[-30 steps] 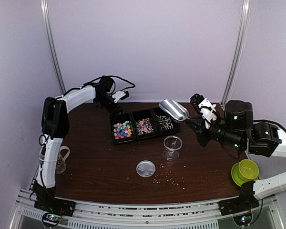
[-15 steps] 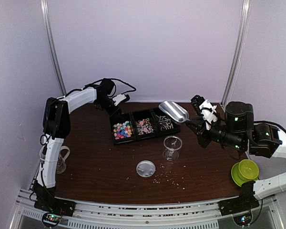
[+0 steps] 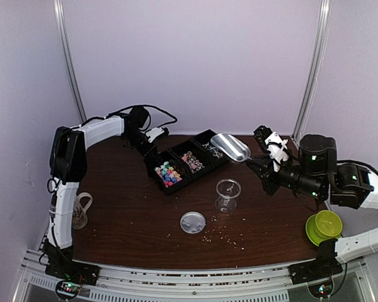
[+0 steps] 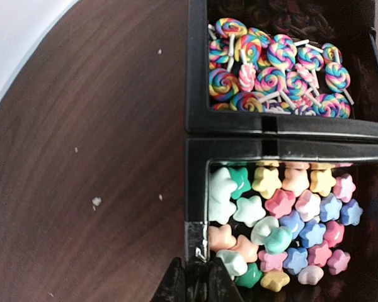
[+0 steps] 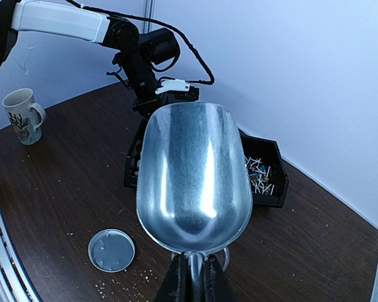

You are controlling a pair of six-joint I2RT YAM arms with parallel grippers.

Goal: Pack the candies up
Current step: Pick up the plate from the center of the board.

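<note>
Both clamped: left hand (image 4: 195,280) on tray (image 4: 197,82) rim, right hand (image 5: 196,280) on scoop (image 5: 194,170).

Candies (image 4: 283,220) sit in a 3-compartment tray (image 4: 196,189) at the table's (image 3: 126,214) 12 o'clock; cup (image 3: 227,192) at its 4 o'clock, lid (image 3: 193,222) at 6 o'clock.

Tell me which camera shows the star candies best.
Left wrist: the star candies fill the close-up, each shape and colour distinct. The top view shows only tiny coloured specks; in the right wrist view the scoop hides almost all of them.
</note>
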